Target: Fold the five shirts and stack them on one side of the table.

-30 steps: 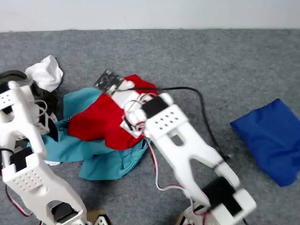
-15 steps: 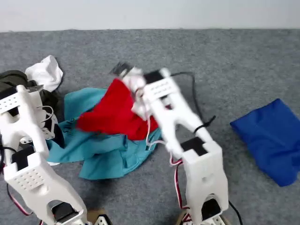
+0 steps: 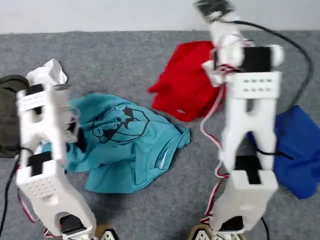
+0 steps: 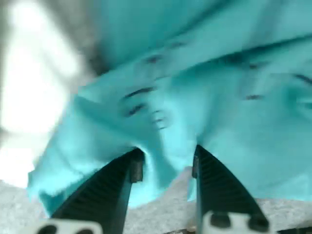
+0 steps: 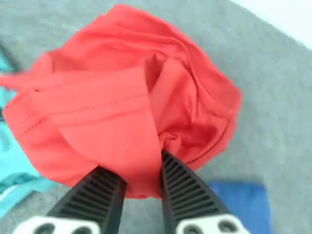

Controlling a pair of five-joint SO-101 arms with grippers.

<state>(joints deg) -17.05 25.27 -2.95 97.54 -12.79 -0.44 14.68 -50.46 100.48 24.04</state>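
- My right hand [image 5: 139, 168] is pinched narrow on a bunched fold of the red shirt [image 3: 185, 85]. The shirt hangs from it, crumpled, in the upper middle of the high view, a little right of centre.
- I judge the red shirt is held up there to get it apart from the other clothes, so it can be laid flat on the bare grey surface. I cannot tell whether its lower edge touches the surface.
- My left hand [image 4: 166, 156] sits low at the edge of the teal shirt [image 3: 125, 140]. Its jaws stand apart with a lip of teal cloth between them, and as far as I can see they are not pinching it.
- I read that hand as placed to pin or take the teal shirt.
- The teal shirt lies rumpled with its printed front up, in the lower left-centre of the high view.
- The blue shirt [image 3: 295, 150] lies folded at the right edge, partly behind my right arm. I take it as the start of the stack, which makes the right side the stacking side.
- A white shirt [image 3: 47, 75] and a dark shirt [image 3: 9, 120] sit bunched at the left edge, not folded.
- By my count, one of the five shirts is folded.
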